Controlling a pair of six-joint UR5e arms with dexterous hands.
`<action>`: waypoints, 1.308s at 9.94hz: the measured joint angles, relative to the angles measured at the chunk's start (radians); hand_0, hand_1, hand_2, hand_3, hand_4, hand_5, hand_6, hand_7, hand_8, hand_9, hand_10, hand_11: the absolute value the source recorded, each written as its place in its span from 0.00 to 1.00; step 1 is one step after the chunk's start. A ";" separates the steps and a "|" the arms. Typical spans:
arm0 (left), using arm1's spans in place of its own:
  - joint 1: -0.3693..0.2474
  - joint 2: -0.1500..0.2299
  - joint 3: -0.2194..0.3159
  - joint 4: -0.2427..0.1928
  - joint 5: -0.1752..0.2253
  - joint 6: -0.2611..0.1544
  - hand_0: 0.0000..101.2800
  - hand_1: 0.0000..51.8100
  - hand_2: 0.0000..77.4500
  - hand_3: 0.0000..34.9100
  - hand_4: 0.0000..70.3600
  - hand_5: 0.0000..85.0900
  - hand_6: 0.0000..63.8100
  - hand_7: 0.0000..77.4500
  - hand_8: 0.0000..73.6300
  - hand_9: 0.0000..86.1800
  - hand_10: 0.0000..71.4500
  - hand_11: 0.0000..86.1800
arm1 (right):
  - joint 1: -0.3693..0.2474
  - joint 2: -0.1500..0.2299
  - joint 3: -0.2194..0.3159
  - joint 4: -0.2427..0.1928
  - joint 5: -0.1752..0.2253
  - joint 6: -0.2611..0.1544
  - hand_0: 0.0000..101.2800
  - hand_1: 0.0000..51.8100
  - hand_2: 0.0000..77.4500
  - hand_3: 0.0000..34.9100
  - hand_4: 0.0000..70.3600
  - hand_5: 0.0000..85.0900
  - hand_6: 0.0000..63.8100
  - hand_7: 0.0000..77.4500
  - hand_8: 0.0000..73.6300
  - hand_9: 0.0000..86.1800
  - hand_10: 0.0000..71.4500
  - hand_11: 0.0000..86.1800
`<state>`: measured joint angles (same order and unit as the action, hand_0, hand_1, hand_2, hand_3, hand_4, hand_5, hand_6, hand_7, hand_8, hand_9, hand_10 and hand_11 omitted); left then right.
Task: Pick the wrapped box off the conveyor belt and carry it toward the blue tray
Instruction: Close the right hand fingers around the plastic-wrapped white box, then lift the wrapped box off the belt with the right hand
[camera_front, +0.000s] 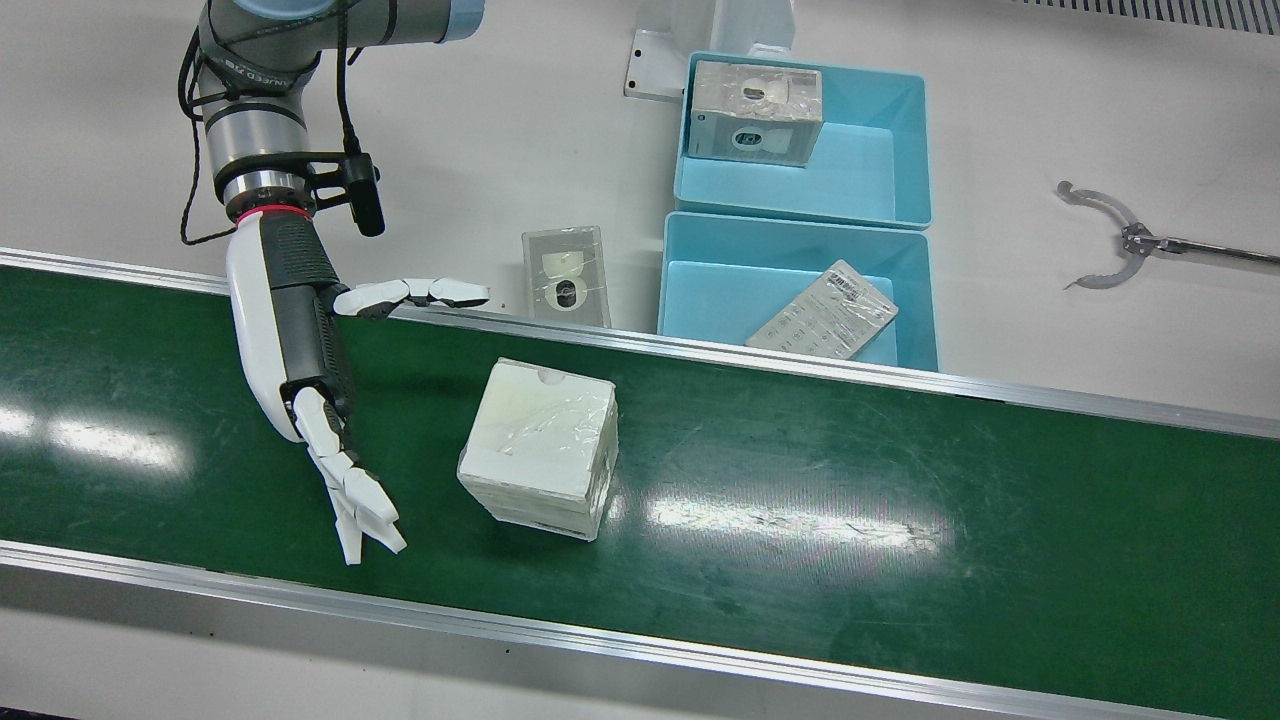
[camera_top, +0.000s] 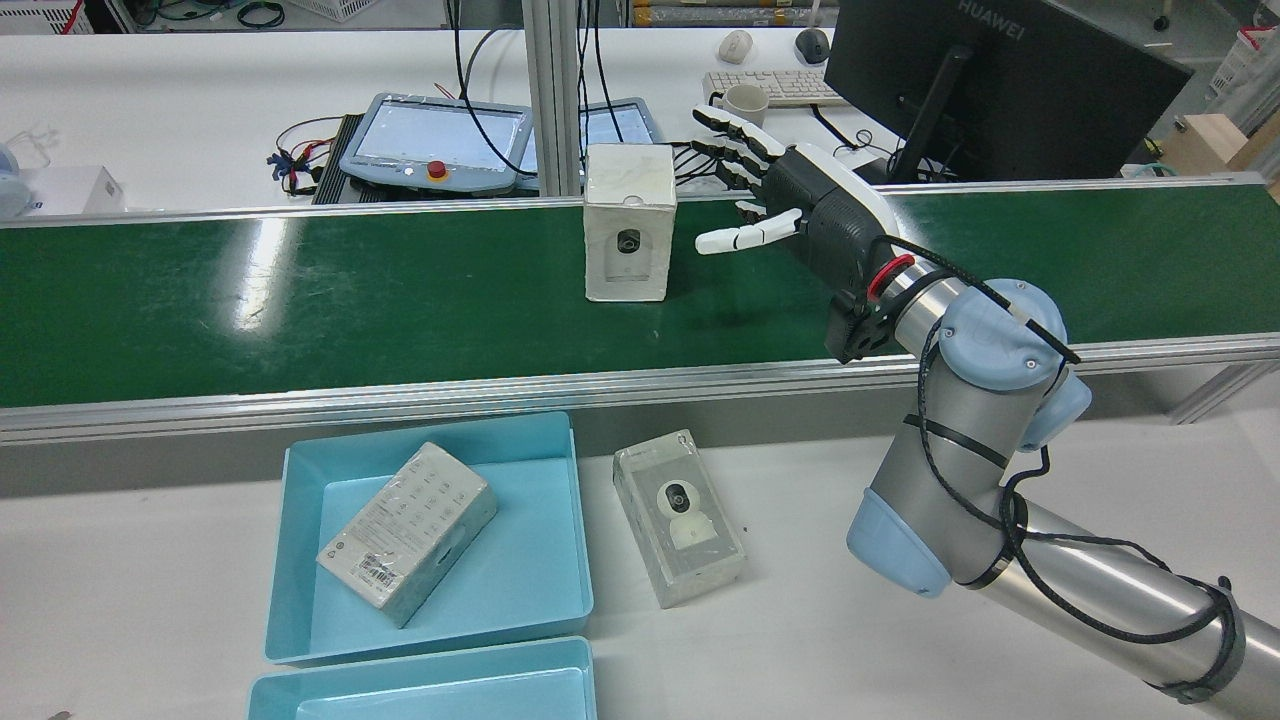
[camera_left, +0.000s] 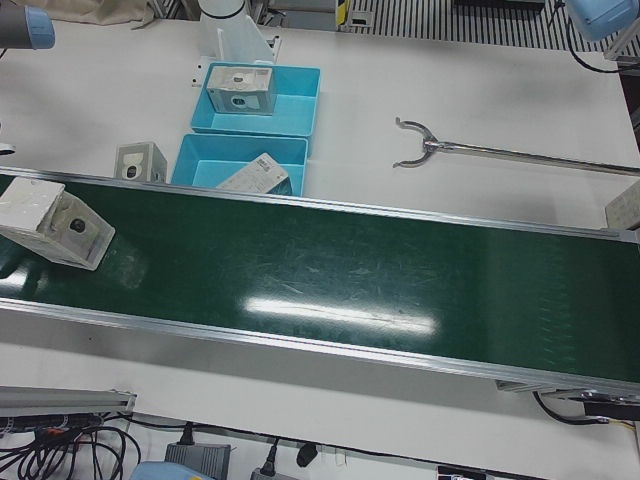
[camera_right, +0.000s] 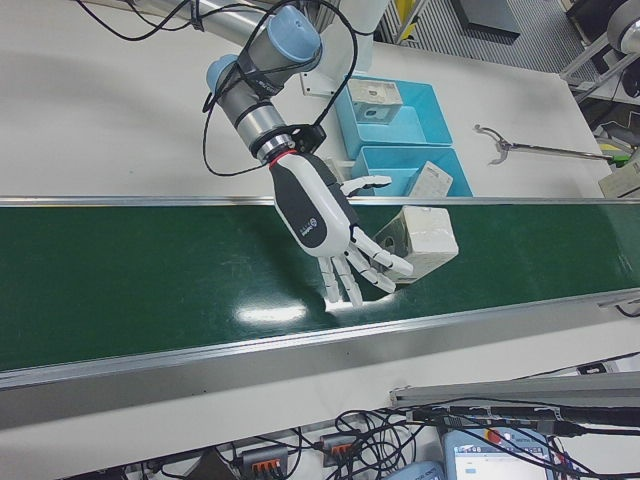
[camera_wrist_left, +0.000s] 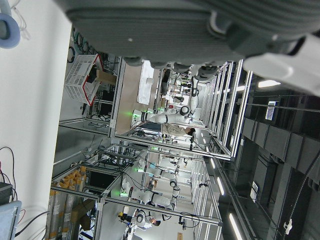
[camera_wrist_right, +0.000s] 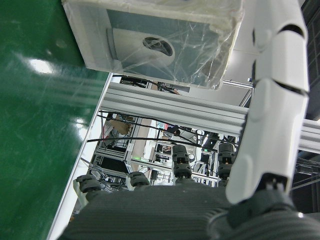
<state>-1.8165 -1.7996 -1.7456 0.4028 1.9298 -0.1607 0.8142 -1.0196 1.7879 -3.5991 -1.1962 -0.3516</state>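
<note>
I am looking across the green conveyor belt (camera_front: 900, 520), which is carrying the wrapped box (camera_front: 540, 450) upright near its middle, standing taller than it is wide in the rear view. My right hand (camera_front: 330, 400) is hovering over the belt just beside the box, not touching it, fingers spread apart and holding nothing. The box is lying straight ahead of my open palm, toward the side where the blue tray (camera_front: 690, 290) is sitting on the table (camera_front: 500, 130) just beyond the belt's rail, so I judge the coming move is a sideways reach to close around the box. My right hand is clearly the nearer one. My left hand is hard to make out: its own camera is catching only blurred dark edges at the top of the view, though it is open, and the other views are cutting it off
</note>
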 joint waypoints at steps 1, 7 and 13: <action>0.000 0.000 0.000 0.000 0.000 0.000 0.00 0.00 0.01 0.00 0.00 0.01 0.00 0.01 0.01 0.00 0.01 0.00 | -0.011 0.000 0.000 0.000 0.012 -0.001 0.44 0.23 0.19 0.85 0.09 0.15 0.00 0.18 0.00 0.05 0.02 0.04; 0.000 0.000 0.000 0.000 0.000 0.000 0.00 0.00 0.01 0.00 0.00 0.01 0.00 0.01 0.01 0.00 0.00 0.00 | -0.029 -0.003 -0.028 -0.001 0.041 0.001 0.44 0.23 0.21 0.83 0.11 0.17 0.00 0.18 0.00 0.05 0.02 0.04; 0.000 0.000 0.000 0.000 0.000 0.000 0.00 0.00 0.01 0.00 0.00 0.01 0.00 0.01 0.01 0.00 0.01 0.00 | -0.026 -0.001 -0.036 0.002 0.057 0.009 0.41 0.23 0.39 0.89 0.26 0.29 0.08 0.27 0.11 0.09 0.12 0.17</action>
<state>-1.8165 -1.7996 -1.7456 0.4028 1.9298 -0.1607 0.7879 -1.0207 1.7519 -3.5971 -1.1392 -0.3425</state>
